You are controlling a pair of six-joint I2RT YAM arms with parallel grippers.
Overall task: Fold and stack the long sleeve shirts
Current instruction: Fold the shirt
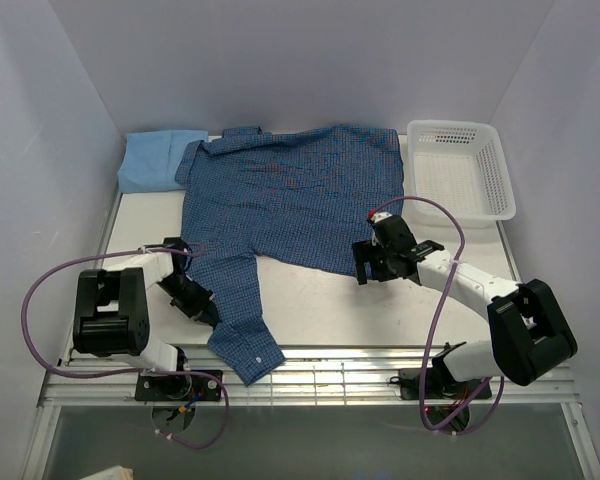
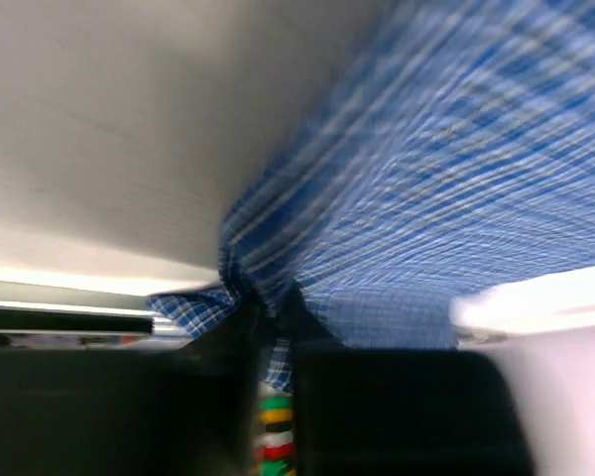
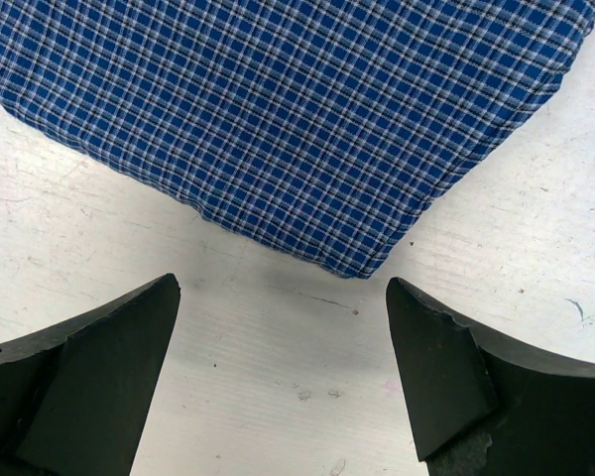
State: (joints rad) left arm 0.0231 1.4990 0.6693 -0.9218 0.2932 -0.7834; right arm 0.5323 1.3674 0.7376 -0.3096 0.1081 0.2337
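The left arm (image 1: 110,310) is folded tight near its base. Its wrist is bent down toward the counter (image 1: 380,310), onto the long sleeve of the dark blue checked shirt (image 1: 290,195). The left arm's fingers (image 1: 195,298) are pressed together on that sleeve. In the blurred left wrist view, the checked cloth (image 2: 426,178) bunches into a pinch between the two dark fingers (image 2: 377,416).

The right arm (image 1: 525,335) reaches from its base leftward and back across the counter, with its wrist tipped down. The right arm's fingers (image 3: 109,367) are spread wide and hold nothing. They hover above bare counter (image 3: 278,416), just short of the shirt's near hem corner (image 3: 347,263), and do not touch it.

The checked shirt lies spread flat in the middle of the counter with its collar toward the back left. Its pinched sleeve trails toward the near edge, and the cuff (image 1: 252,355) lies on the metal rails there.

The plain light blue shirt (image 1: 152,160) sits folded at the back left corner, touching the checked shirt's shoulder. A white mesh basket (image 1: 500,175) stands at the back right, just beside the checked shirt's far side. A purple cable (image 1: 450,225) loops over the right arm's wrist.
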